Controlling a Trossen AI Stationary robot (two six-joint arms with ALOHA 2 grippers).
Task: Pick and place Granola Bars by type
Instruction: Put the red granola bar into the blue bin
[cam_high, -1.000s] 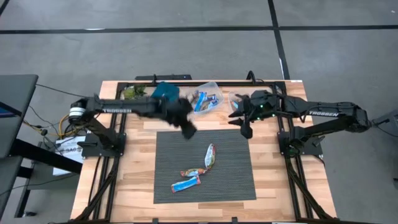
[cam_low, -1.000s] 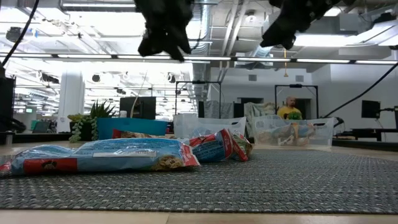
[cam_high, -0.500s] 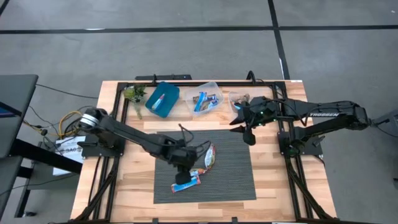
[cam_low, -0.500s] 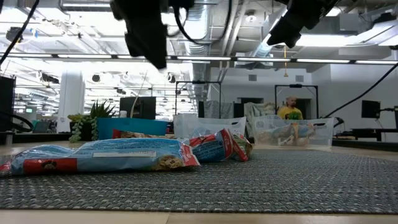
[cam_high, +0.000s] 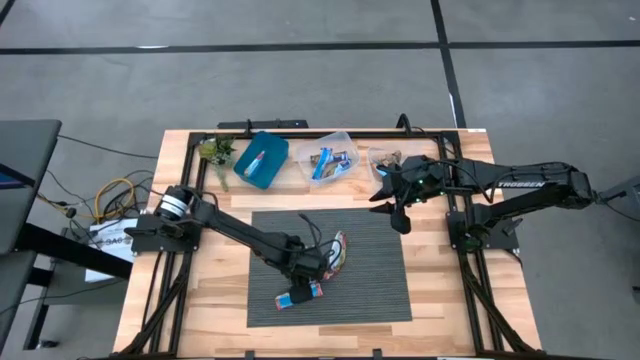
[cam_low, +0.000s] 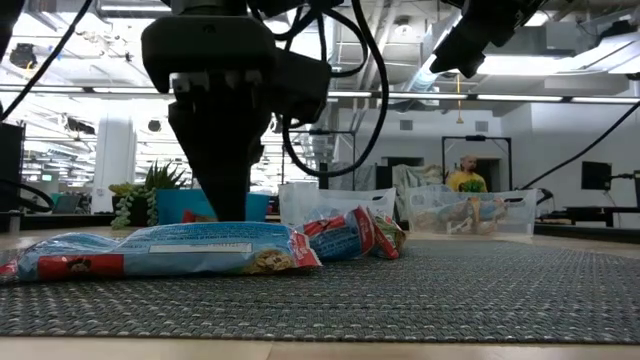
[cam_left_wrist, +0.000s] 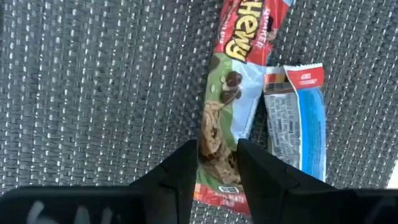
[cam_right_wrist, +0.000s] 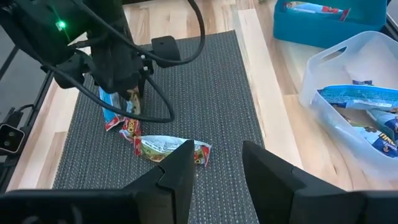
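The left hand hangs low over the grey mat, its fingers apart and straddling the near end of the green-and-red granola bar, whose long axis runs straight away from the hand. A blue bar lies just beside it. The right hand, fingers apart and empty, waits well apart near the clear bin. Whether the fingertips touch the wrapper is hard to make out.

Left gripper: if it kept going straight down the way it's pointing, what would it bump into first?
Most likely the green-and-red bar lying on the grey mat. The left gripper has its open fingers straddling that bar's end, with the blue bar just beside it.
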